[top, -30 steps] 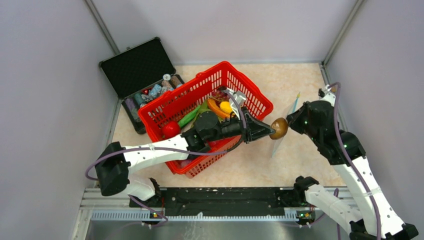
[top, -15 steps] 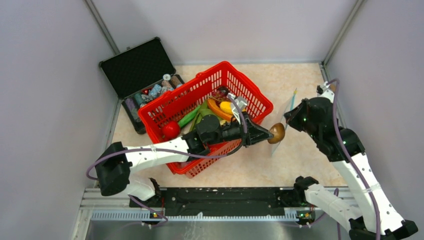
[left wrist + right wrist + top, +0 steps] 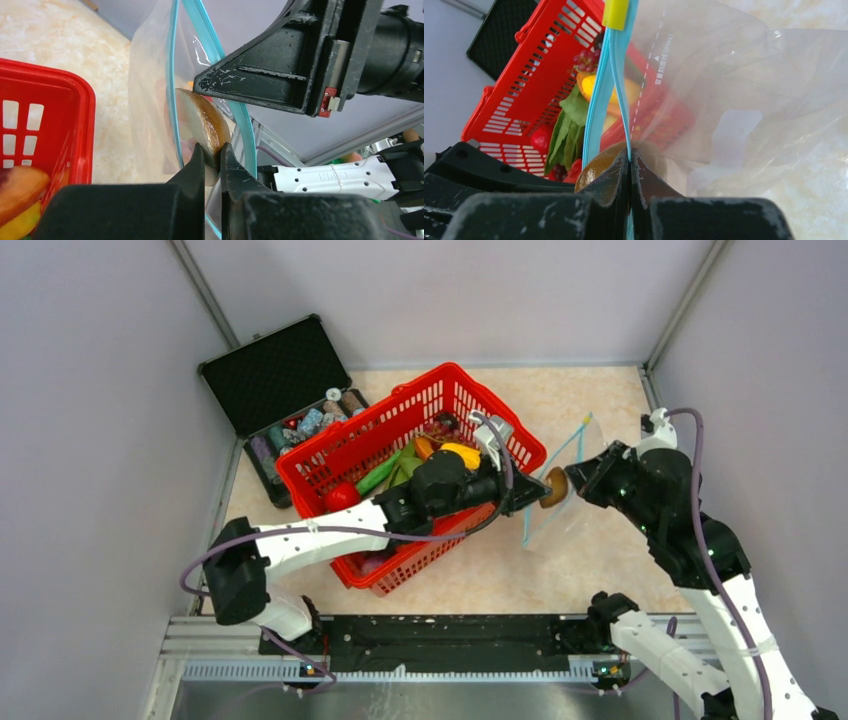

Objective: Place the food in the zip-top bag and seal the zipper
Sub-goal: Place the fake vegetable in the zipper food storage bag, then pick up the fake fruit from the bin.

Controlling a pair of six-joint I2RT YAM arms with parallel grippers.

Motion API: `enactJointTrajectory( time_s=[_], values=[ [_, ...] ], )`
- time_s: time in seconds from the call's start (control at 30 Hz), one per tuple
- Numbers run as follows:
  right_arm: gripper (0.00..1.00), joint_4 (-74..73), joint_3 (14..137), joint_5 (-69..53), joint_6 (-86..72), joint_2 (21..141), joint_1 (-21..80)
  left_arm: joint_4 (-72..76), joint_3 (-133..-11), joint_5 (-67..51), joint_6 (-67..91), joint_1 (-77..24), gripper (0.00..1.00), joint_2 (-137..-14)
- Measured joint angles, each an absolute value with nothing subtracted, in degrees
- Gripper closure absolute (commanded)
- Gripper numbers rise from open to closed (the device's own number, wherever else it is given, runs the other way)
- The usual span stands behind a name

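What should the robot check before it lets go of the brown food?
1. Left gripper shut on brown food: ok.
2. Right gripper pinching zipper: ok.
3. Bag mouth open, blue strips apart: ok.
4. Food between the two strips: ok.
5. Food fully inside the bag: not ok, it sits at the mouth.
6. Other food already in the bag: none.
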State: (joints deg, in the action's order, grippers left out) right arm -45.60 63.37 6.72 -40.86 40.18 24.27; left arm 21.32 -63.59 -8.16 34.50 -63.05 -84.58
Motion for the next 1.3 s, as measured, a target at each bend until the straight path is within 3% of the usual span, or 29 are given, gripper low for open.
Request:
enactJointTrajectory(
  time_s=[0.07, 0.2, 0.37, 0.73, 0.9, 1.3],
  values=[
    [1.00, -45.1, 63.4, 5.9, -39.5, 40.0, 24.2, 19.4, -66.6, -8.5, 34.1, -63.0, 0.70, -86.0],
    [1.00, -45.5, 63.4, 4.6, -37.5, 39.4, 24.3, 16.0, -70.0, -9.6, 32.5, -62.9, 0.37, -88.1],
    [1.00, -47.4, 63.4, 4.6, -35.7, 39.2, 24.3, 12.7, -71.2, -9.5, 30.4, -62.9, 0.15, -88.0],
    [1.00, -49.5, 63.4, 5.8, -34.6, 39.8, 24.3, 5.9, -71.0, -6.3, 23.5, -62.9, 0.04, -78.3],
    [1.00, -45.9, 63.4, 0.9, -34.7, 38.4, 24.3, 4.3, -70.1, -2.9, 21.0, -62.9, 0.03, -73.8],
    [1.00, -56.3, 68.5, 14.9, -32.9, 41.2, 24.3, -3.9, -64.0, 10.5, 19.0, -61.1, 0.01, -67.9]
  ],
)
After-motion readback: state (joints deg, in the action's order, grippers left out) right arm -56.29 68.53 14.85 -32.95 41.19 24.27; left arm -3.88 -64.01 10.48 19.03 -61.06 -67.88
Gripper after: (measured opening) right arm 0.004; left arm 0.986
